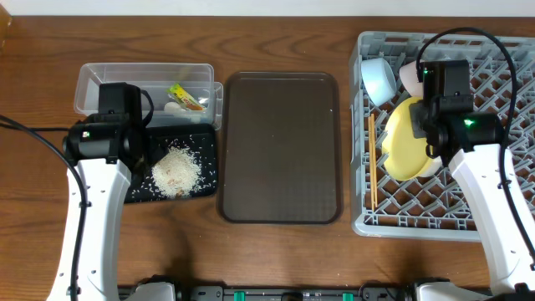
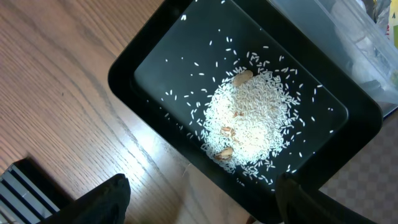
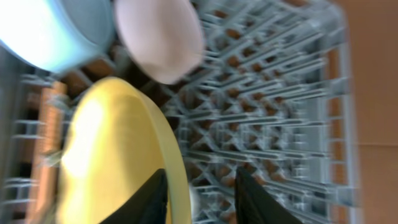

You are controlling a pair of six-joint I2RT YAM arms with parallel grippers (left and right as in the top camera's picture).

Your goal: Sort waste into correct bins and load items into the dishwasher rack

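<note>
The grey dishwasher rack (image 1: 501,125) holds a yellow plate (image 1: 405,138) standing on edge, a light blue bowl (image 1: 378,79), a pale bowl or cup (image 1: 410,77) and wooden chopsticks (image 1: 371,159). My right gripper (image 3: 202,202) is open, its fingers astride the plate's rim (image 3: 177,155). My left gripper (image 2: 205,205) is open and empty above the near edge of the black tray (image 2: 143,56), which holds a pile of rice scraps (image 2: 249,118). The clear tub (image 1: 100,79) holds the yellow-green wrapper (image 1: 185,96) and a white scrap (image 1: 171,106).
A large dark brown serving tray (image 1: 280,146) lies between the bins and the rack. The black tray (image 1: 205,142) sits right in front of the clear tub. Bare wooden table (image 1: 276,259) runs along the front edge.
</note>
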